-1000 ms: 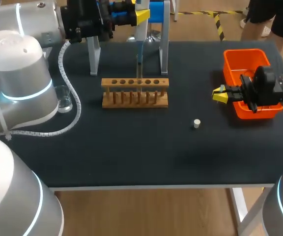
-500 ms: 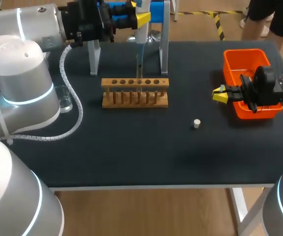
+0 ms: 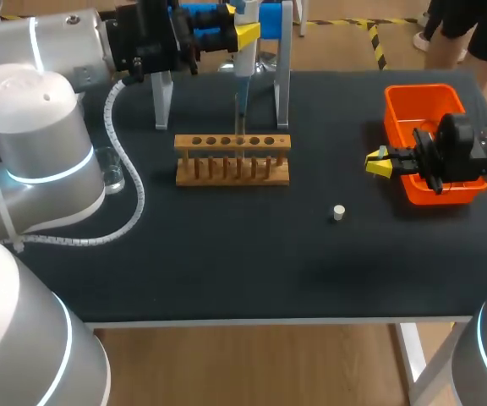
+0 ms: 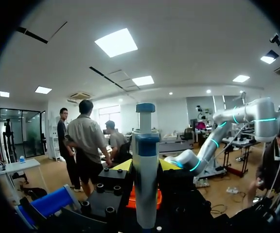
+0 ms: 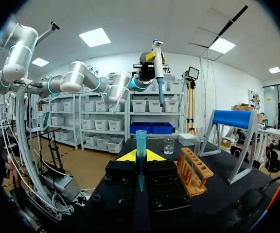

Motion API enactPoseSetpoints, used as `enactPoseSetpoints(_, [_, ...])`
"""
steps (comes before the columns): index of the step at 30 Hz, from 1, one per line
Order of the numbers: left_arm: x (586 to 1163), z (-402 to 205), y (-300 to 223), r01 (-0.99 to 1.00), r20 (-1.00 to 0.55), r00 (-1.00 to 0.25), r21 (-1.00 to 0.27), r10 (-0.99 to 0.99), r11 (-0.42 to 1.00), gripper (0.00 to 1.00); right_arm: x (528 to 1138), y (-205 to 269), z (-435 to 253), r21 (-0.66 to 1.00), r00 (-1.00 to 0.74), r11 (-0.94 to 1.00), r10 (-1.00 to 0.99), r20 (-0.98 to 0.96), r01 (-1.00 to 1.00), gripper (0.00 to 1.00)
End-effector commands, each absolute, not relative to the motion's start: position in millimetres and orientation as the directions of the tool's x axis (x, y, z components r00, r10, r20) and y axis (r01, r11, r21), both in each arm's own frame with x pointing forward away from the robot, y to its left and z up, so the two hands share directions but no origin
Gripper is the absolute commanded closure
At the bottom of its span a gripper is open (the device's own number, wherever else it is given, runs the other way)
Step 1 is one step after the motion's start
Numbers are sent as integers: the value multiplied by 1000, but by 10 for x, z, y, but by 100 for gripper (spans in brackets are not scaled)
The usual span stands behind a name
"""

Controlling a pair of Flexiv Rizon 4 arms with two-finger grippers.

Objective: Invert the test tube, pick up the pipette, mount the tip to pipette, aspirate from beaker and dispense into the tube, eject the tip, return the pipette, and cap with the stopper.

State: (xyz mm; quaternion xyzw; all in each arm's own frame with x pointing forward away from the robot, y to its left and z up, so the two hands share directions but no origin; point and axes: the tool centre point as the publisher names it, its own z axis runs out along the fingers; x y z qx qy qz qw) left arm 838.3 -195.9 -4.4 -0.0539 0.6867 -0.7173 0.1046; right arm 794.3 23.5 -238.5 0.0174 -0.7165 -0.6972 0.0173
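Observation:
My left gripper (image 3: 242, 34) is high over the back of the table, shut on the white and grey pipette (image 3: 242, 72), which hangs upright above the wooden tube rack (image 3: 232, 158). The left wrist view has the pipette (image 4: 146, 184) standing between the yellow fingers. My right gripper (image 3: 379, 162) sits beside the orange bin (image 3: 429, 97), shut on a teal pipette tip (image 5: 140, 145) that stands upright between its fingers. A clear test tube (image 5: 198, 140) stands near the rack's middle. The glass beaker (image 3: 108, 169) is at the left, and the small white stopper (image 3: 338, 212) lies on the mat.
The pipette stand (image 3: 282, 85), with grey legs and a blue top, is behind the rack. The orange bin takes up the right side of the table. My left arm's cable (image 3: 129, 190) loops over the table near the beaker.
My left gripper and the pipette have shifted slightly. The right arm has kept still with the tip in its grip.

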Motion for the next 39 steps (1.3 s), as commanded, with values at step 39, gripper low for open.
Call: enactPoseSetpoints(39, [8405, -56, -1939, 51, -40, -977, -998, -210, -46, 100, 7940, 510, -2376, 998, -1000, 60, -27, -6, -7, 100])
